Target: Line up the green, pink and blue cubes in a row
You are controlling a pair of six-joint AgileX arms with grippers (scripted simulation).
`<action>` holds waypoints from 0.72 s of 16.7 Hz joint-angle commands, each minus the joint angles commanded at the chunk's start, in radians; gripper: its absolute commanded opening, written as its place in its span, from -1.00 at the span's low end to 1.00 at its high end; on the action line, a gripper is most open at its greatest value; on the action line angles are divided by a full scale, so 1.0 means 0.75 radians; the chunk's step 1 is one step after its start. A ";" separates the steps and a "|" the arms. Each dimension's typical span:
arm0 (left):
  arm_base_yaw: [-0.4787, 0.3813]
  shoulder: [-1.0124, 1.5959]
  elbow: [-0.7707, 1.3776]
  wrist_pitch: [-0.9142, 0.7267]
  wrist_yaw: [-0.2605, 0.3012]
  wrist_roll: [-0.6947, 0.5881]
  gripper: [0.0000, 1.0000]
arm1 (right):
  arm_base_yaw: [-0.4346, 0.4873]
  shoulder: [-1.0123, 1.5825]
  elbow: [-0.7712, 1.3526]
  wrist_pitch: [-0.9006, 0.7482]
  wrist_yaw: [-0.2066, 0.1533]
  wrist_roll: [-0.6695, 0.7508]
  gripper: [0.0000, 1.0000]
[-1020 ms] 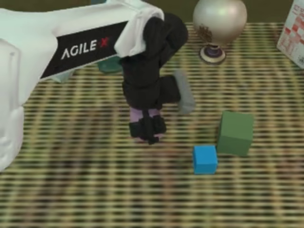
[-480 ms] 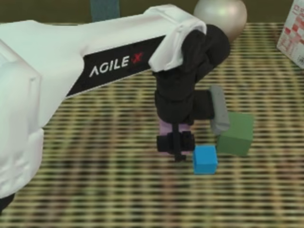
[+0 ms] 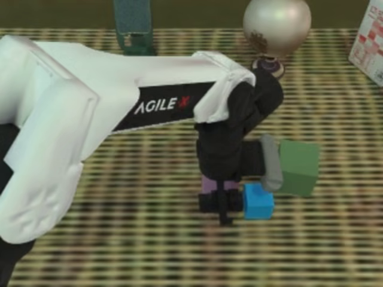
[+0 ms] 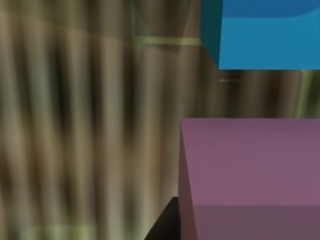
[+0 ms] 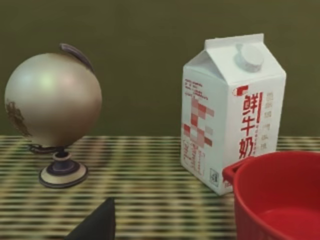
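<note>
The left gripper (image 3: 221, 203) has its fingers closed on the plain matte light pink cube (image 3: 209, 183), low over the striped woven bench (image 3: 119, 251) near its centre. The small bright blue cube (image 3: 258, 201) lies just beside at 3 o'clock. The large dull green cube (image 3: 299, 167) stands at 1 o'clock of the blue one.

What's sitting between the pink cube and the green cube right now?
The blue cube sits between the pink cube, held in the left gripper, and the green cube, as the top view shows.
</note>
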 joint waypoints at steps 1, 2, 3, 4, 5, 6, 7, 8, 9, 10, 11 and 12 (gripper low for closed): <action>-0.001 0.008 -0.014 0.022 0.000 0.000 -1.00 | 0.000 0.000 0.000 0.000 0.000 0.000 1.00; -0.001 0.011 -0.020 0.032 0.000 0.000 -1.00 | 0.000 0.000 0.000 0.000 0.000 0.000 1.00; -0.001 0.011 -0.020 0.032 0.000 0.000 -1.00 | 0.000 0.000 0.000 0.000 0.000 0.000 1.00; -0.001 0.011 -0.020 0.032 0.000 0.000 -1.00 | 0.000 0.000 0.000 0.000 0.000 0.000 1.00; -0.001 0.011 -0.020 0.032 0.000 0.000 -1.00 | 0.000 0.000 0.000 0.000 0.000 0.000 1.00; -0.001 0.011 -0.020 0.032 0.000 0.000 -0.85 | 0.000 0.000 0.000 0.000 0.000 0.000 1.00; -0.001 0.011 -0.020 0.032 0.000 0.000 -0.70 | 0.000 0.000 0.000 0.000 0.000 0.000 1.00; -0.001 0.011 -0.020 0.032 0.000 0.000 -0.55 | 0.000 0.000 0.000 0.000 0.000 0.000 1.00; -0.001 0.011 -0.020 0.032 0.000 0.000 -0.40 | 0.000 0.000 0.000 0.000 0.000 0.000 1.00; -0.001 0.011 -0.020 0.032 0.000 0.000 -0.25 | 0.000 0.000 0.000 0.000 0.000 0.000 1.00; -0.001 0.011 -0.020 0.032 0.000 0.000 -0.10 | 0.000 0.000 0.000 0.000 0.000 0.000 1.00; -0.001 0.011 -0.020 0.032 0.000 0.000 0.06 | 0.000 0.000 0.000 0.000 0.000 0.000 1.00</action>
